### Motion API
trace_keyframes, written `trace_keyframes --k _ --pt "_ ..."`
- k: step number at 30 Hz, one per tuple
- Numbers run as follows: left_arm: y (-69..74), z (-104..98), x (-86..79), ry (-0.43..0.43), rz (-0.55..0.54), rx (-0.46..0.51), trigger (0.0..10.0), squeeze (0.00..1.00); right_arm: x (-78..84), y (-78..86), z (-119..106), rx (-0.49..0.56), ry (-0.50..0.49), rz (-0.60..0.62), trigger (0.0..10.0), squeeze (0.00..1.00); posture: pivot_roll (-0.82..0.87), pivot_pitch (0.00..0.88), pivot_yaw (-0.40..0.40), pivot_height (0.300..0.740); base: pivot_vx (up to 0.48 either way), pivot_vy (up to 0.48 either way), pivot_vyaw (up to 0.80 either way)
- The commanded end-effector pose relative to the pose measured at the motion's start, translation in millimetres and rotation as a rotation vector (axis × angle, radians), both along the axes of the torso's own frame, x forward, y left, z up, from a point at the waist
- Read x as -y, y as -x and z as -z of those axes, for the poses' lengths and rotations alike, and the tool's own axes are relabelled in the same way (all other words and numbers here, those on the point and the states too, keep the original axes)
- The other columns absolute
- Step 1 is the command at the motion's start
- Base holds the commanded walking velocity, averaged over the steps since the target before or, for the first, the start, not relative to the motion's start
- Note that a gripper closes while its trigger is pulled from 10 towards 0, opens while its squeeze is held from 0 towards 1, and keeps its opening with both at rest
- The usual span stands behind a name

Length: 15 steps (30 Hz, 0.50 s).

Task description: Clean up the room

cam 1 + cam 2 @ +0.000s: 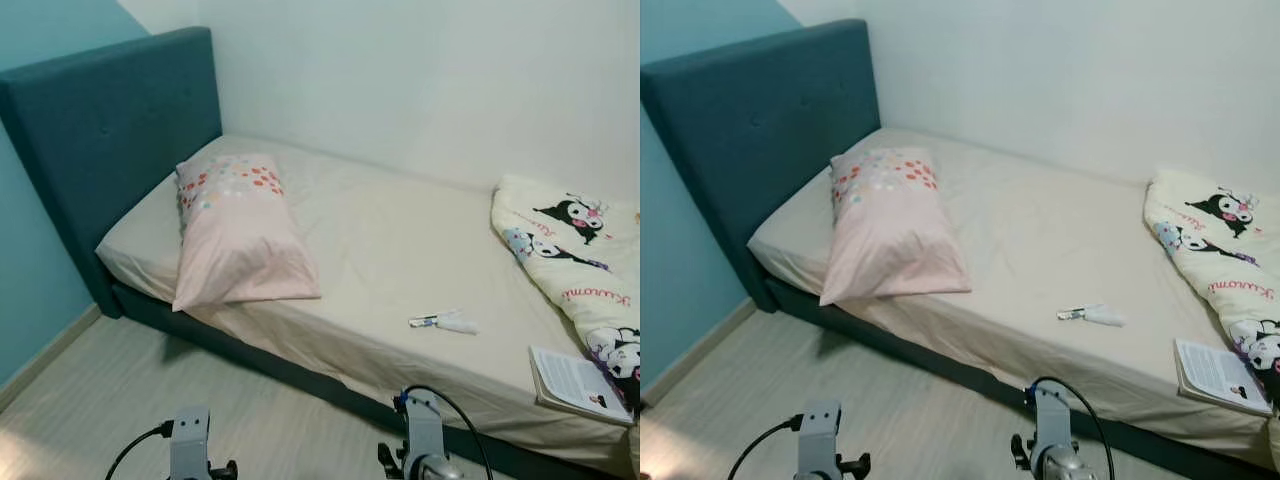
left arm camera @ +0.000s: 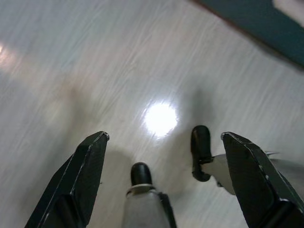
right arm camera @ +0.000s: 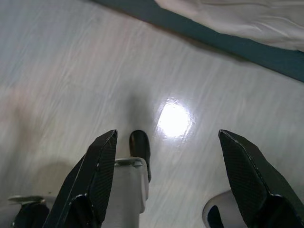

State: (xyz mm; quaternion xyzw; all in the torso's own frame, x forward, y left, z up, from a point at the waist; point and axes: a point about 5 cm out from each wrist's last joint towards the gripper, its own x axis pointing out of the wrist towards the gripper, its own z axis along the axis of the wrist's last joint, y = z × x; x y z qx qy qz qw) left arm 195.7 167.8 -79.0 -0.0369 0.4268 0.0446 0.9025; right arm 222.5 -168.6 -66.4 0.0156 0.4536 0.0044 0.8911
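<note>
A bed with a beige sheet and teal headboard stands ahead of me. On it lie a pink dotted pillow, a small white tube, an open booklet and a crumpled cartoon blanket. Both arms hang low over the floor at the picture's lower edge. My left gripper is open with nothing between its fingers, pointing down at the pale floor. My right gripper is also open and empty above the floor near the bed's teal base.
Pale wood-look floor runs along the bed's near side. A teal wall with a skirting board bounds the left. A white wall backs the bed. My own feet show below the grippers in the wrist views.
</note>
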Motion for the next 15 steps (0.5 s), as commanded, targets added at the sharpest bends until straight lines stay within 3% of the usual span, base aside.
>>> trace_keyframes --k 1,8,12,15 --pt "4.1 2.3 1.2 -0.008 0.008 -0.014 10.0 0.0 1.4 0.2 0.1 -0.007 -0.009 0.013 10.0 0.0 -0.04 0.0 -0.054 0.74 0.0 0.0 0.0" --pt "3.5 1.8 4.9 0.047 0.013 0.003 10.0 0.0 7.5 -1.7 -1.7 -0.002 0.005 0.009 10.0 0.0 -0.04 0.0 -0.059 0.74 0.0 0.0 0.0" --pt "-29.4 -17.9 -10.0 0.035 0.009 0.09 10.0 0.0 9.4 0.2 -0.8 -0.006 0.007 0.008 10.0 0.0 -0.04 0.0 -0.057 0.74 0.0 0.0 0.0" --pt "-30.3 -18.4 -11.2 0.035 0.006 0.089 10.0 0.0 10.8 2.5 0.5 -0.01 0.008 0.01 10.0 0.0 -0.04 0.0 -0.055 0.74 0.0 0.0 0.0"
